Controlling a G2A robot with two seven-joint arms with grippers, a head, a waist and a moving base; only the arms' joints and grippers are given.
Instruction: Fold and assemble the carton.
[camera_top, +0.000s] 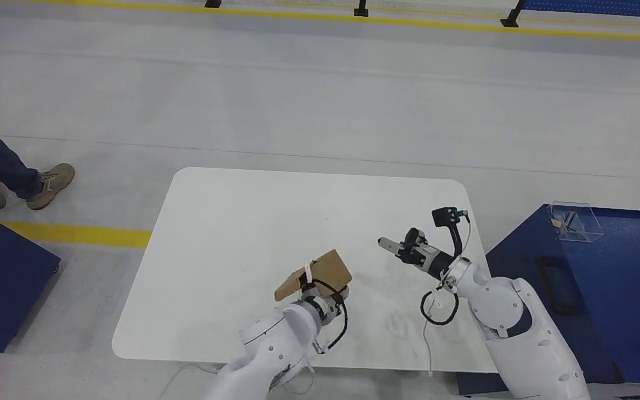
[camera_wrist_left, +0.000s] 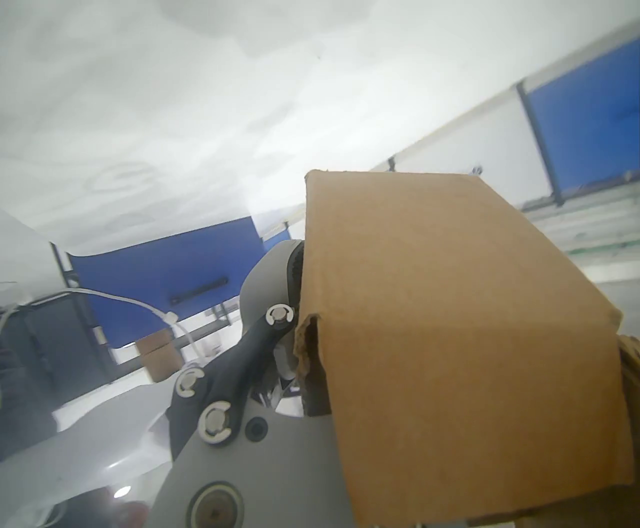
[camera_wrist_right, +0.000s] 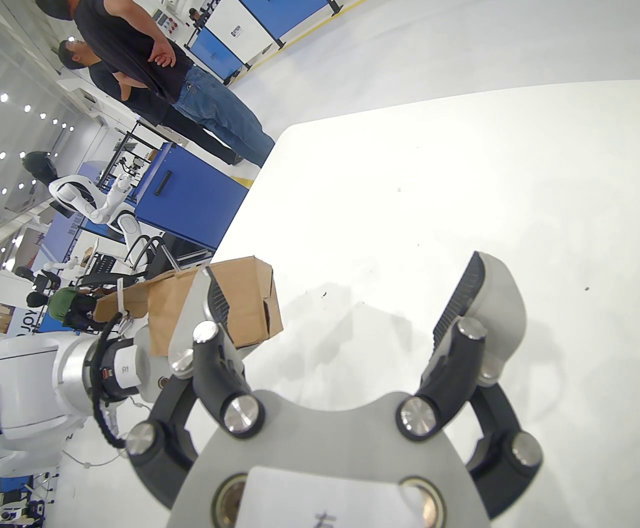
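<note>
At your left gripper (camera_top: 318, 290), brown folded cardboard carton (camera_top: 318, 273) clamped in its fingers, raised above the white rounded table (camera_top: 250, 220), your right gripper (camera_wrist_right: 345, 280) near the carton's closed end, fingers spread wide, grasping nothing.

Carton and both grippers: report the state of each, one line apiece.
carton: folded into a box shape, one end's flaps turned in, held above the table.
left gripper: shut on the carton.
right gripper: open, empty, over the table beside the carton.
</note>
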